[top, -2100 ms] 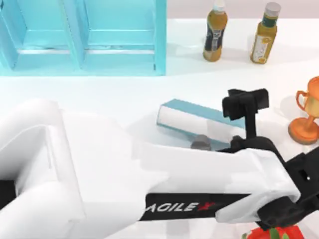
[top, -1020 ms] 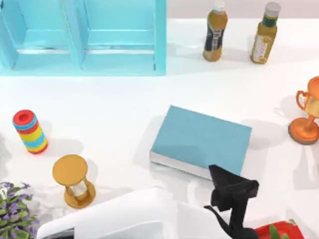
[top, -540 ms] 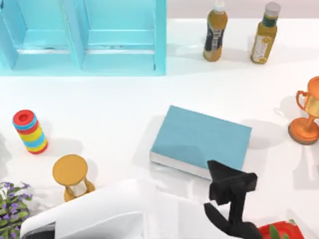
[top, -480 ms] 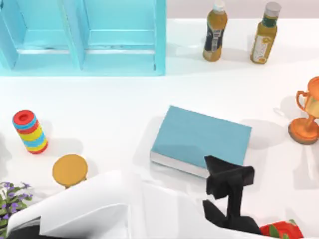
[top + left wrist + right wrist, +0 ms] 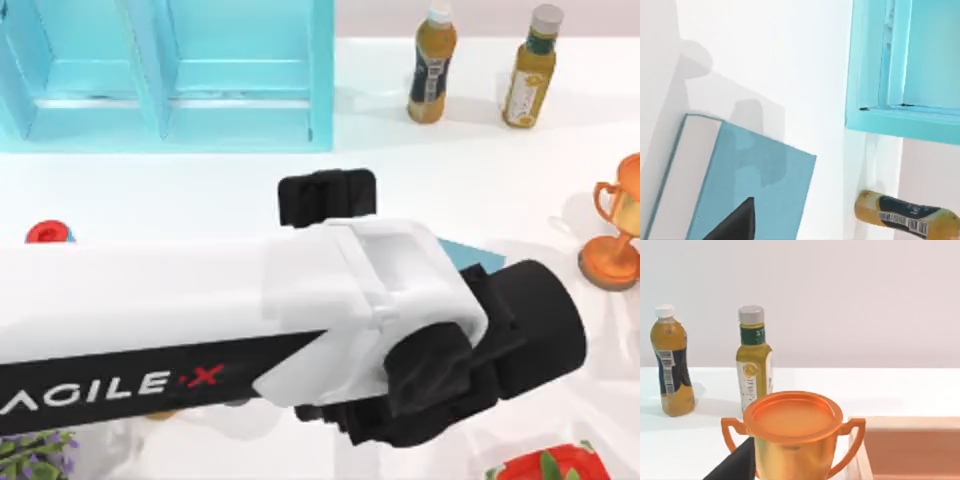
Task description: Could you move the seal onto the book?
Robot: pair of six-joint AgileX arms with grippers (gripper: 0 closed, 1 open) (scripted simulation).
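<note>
Left gripper [image 5: 736,223]: one dark tip at the bottom edge of the left wrist view, hanging over the book [image 5: 752,175]. Apart or together: cannot tell. Whether it carries anything: cannot tell either.

Change: half a second ago the left arm sat low at the bottom of the top view, with its gripper at the book's lower-right edge. Now the left arm [image 5: 200,320] runs across the middle of the frame from the left edge, with its black wrist at centre-right. It covers nearly all of the book, and one teal corner [image 5: 462,252] shows right of centre, about where the book lay before. So the book looks unmoved.

Reading: the arm has swung up and over the book. That fits either a carry toward the cover or a pass on the way to a pick. These frames don't settle which.

Seal: can't place it. The stretch of cover in the left wrist view is bare, with shadows only. Judged from that, the placing isn't done.

Around: shelf [image 5: 170,80] upper left, two bottles [image 5: 432,65] [image 5: 530,68] at upper right, and the trophy [image 5: 615,230] at the right edge. The red top of the ring stack [image 5: 45,233] peeks out at the left edge.

Right gripper [image 5: 735,465] is parked just beside the trophy [image 5: 792,430]; state cannot be told.
</note>
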